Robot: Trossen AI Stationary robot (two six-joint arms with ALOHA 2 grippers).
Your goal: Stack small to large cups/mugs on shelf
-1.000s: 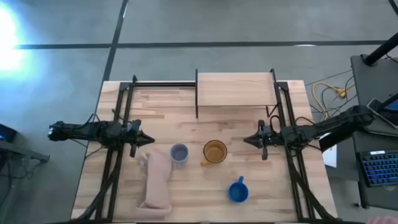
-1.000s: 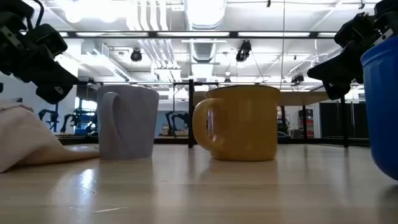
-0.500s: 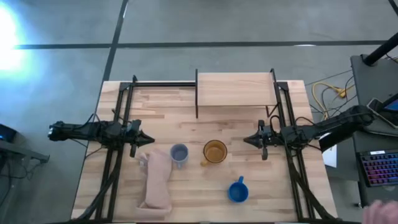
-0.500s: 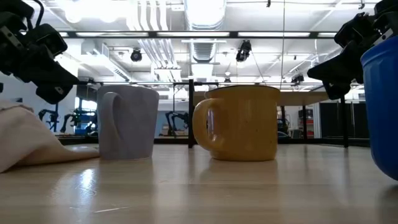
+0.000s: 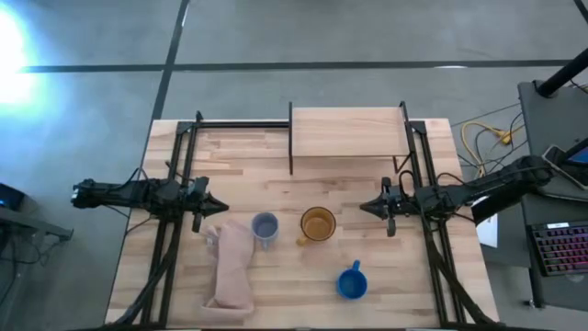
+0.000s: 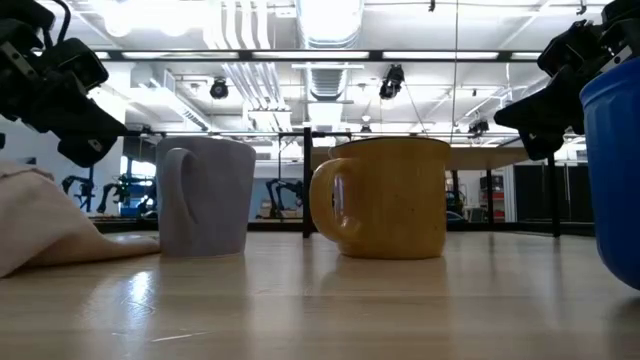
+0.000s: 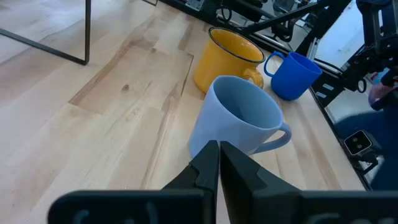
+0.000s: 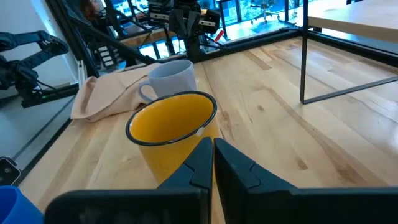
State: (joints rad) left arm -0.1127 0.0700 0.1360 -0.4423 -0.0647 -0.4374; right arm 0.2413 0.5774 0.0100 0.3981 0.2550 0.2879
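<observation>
From table level I only get the edge of the small blue mug (image 6: 612, 175), cut off at the frame's side, and the shelf (image 5: 347, 131) is mostly hidden there behind the yellow mug (image 6: 388, 197). Overhead, I see what that view hides: the shelf stands at the far edge of the table (image 5: 266, 175) with nothing on its board, and all three mugs sit on the tabletop. The grey-blue mug (image 5: 265, 227) is touching the beige cloth (image 5: 230, 267), the yellow mug is just beside it, and the blue mug sits nearer the front edge, apart from both.

My wrist cameras look into the mugs: the grey-blue and yellow ones are upright and empty. The blue mug's inside I can't make out.

The left gripper (image 5: 215, 205) hovers near the cloth and grey-blue mug, fingers pressed together, gripping nothing. The right gripper (image 5: 365, 208) hangs beside the yellow mug, likewise pinched closed and empty.
</observation>
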